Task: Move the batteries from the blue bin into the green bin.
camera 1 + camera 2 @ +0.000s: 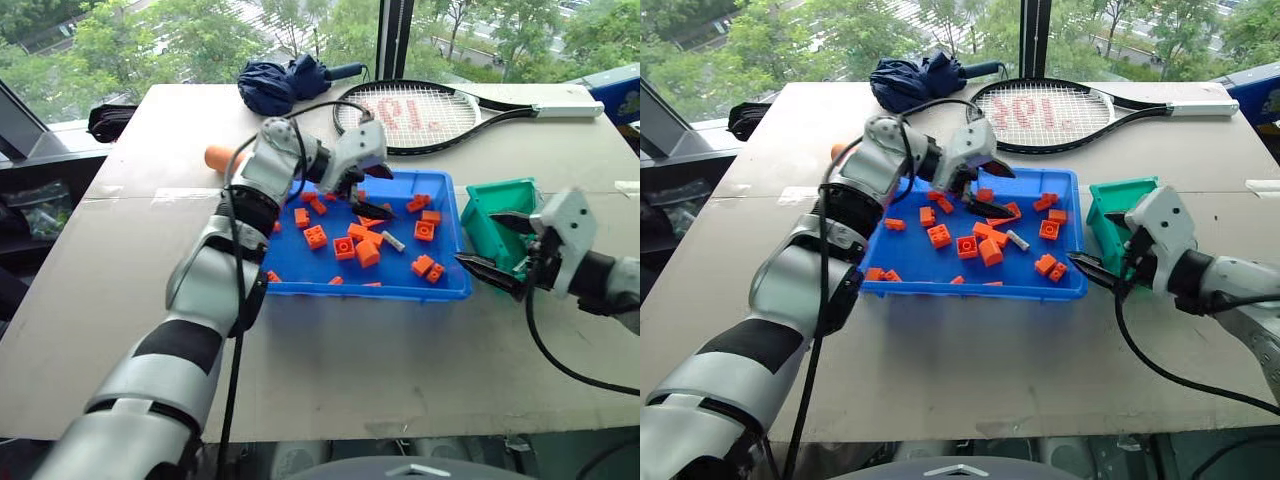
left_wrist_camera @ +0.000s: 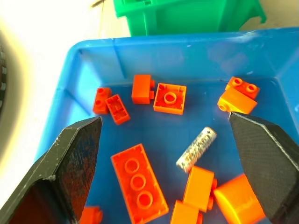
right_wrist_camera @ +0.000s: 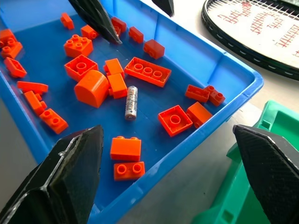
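1. Left wrist view: one battery (image 2: 196, 149) lies flat on the floor of the blue bin (image 2: 70, 88), slanted among orange bricks (image 2: 139, 183). It touches a small brick at its lower end and is otherwise free, so a pinch across its width looks possible.
2. The left gripper (image 1: 364, 196) hangs over the middle of the blue bin, pointing down and across it. Its fingers (image 2: 70, 158) are spread wide with nothing between them, and the battery sits on the floor in the gap they frame. That reads as a line-up for a grab, not a hold.
3. The right gripper (image 1: 505, 248) sits at the blue bin's right edge, in front of the green bin (image 1: 490, 205). Its fingers (image 3: 70, 177) are also spread and empty. It looks parked near the drop point, perhaps to help or take a handover; I cannot tell which.
4. The green bin stands just right of the blue bin, almost touching its wall, which keeps the carry short. Its inside is partly hidden by the right gripper, so I cannot tell if batteries are already in it.
5. I can see only this one battery in the blue bin; bricks may hide others.
6. Next, by my reading: lower the left gripper straight onto the battery, avoiding the brick at its end.
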Controlling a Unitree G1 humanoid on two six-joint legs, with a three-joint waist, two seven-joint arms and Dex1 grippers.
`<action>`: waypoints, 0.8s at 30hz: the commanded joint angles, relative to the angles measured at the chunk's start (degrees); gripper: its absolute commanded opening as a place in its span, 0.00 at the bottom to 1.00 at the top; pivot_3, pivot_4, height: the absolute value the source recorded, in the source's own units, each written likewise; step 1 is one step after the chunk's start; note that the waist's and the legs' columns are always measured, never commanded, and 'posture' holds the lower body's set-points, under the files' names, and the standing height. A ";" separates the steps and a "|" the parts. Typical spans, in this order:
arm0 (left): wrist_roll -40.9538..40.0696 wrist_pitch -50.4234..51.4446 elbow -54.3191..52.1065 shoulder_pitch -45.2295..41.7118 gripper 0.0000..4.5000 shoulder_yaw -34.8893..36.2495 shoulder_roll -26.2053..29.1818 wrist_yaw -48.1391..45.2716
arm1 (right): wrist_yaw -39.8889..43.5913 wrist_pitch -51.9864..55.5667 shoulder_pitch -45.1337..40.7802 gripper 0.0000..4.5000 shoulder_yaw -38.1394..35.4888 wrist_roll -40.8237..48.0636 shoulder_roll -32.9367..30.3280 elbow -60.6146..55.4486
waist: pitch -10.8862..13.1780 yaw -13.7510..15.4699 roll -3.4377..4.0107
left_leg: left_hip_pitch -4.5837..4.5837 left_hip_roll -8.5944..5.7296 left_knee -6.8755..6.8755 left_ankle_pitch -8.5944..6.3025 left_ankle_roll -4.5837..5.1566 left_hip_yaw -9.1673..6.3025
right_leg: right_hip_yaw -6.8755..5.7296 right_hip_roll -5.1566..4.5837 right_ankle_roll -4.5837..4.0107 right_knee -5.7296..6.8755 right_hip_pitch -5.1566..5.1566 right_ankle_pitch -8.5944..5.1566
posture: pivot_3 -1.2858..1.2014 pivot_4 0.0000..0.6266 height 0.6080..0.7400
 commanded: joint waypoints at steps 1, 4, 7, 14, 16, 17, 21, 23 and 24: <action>-3.12 6.22 -15.03 5.74 0.98 2.43 8.14 -5.11 | 0.62 -1.35 -7.51 1.00 9.95 -6.37 4.28 7.26 | 0.00 -0.39 0.00 | -0.02 0.00 -0.02 0.00 -0.01 -0.04 | -0.03 0.00 0.00 -0.01 -0.01 0.00 | 0.52 0.24 1.00; -5.10 11.29 -27.13 12.28 0.98 4.49 15.34 -6.23 | 2.49 -2.45 -13.25 1.00 16.26 -10.95 7.86 14.29 | 0.01 -0.66 0.01 | -0.08 0.05 -0.04 0.13 -0.22 0.02 | 0.05 0.00 0.00 -0.01 -0.12 0.00 | 0.52 0.24 1.00; -9.40 19.09 -42.29 21.45 0.98 7.27 23.71 -8.25 | 6.24 -4.59 -18.43 1.00 21.27 -14.96 10.66 21.93 | 0.03 -0.16 -0.05 | -0.15 0.13 0.01 0.14 -0.24 -0.02 | -0.03 -0.09 0.02 -0.05 -0.10 0.01 | 0.52 0.24 1.00; -16.37 31.83 -59.19 31.83 0.98 13.77 33.20 -3.27 | 13.88 -9.29 -24.62 1.00 27.11 -21.44 14.90 31.85 | 0.03 0.79 -0.07 | -0.10 0.11 0.02 0.01 -0.03 -0.03 | -0.07 -0.13 0.02 0.02 -0.08 0.01 | 0.52 0.24 1.00; -17.78 34.31 -61.53 33.25 0.98 15.17 34.56 -1.48 | 15.99 -9.53 -25.91 1.00 29.04 -23.48 15.10 33.46 | 0.04 0.79 -0.06 | -0.08 0.11 0.02 0.01 -0.02 -0.01 | -0.05 -0.12 0.02 0.02 -0.08 0.01 | 0.52 0.24 1.00; -18.58 35.43 -62.71 33.94 1.00 15.79 35.16 -0.61 | 17.11 -9.61 -26.47 0.88 30.00 -24.57 15.00 34.14 | 0.04 0.92 -0.07 | -0.07 0.11 0.02 0.01 -0.02 0.02 | -0.03 -0.12 0.02 0.03 -0.08 0.01 | 0.52 0.24 1.00; -21.20 38.66 -65.96 35.58 1.00 17.32 36.36 2.61 | 18.78 -8.25 -28.79 0.51 31.20 -27.11 15.88 37.07 | 0.04 1.05 -0.07 | -0.08 0.11 0.02 0.01 -0.03 0.01 | -0.05 -0.13 0.02 0.01 -0.08 0.01 | 0.52 0.24 1.00; -22.22 39.44 -66.86 35.91 1.00 17.34 36.65 3.91 | 19.87 -8.05 -29.46 0.29 31.48 -28.09 15.97 37.66 | 0.04 1.08 -0.07 | -0.08 0.10 0.02 0.01 -0.03 0.00 | -0.06 -0.13 0.02 0.01 -0.08 0.01 | 0.52 0.24 1.00; -22.79 39.76 -67.25 36.01 1.00 17.31 36.75 4.43 | 20.28 -8.18 -29.64 0.17 31.48 -28.56 16.04 37.77 | 0.04 1.08 -0.07 | -0.08 0.10 0.02 0.01 -0.03 0.00 | -0.06 -0.13 0.02 0.01 -0.08 0.01 | 0.52 0.24 1.00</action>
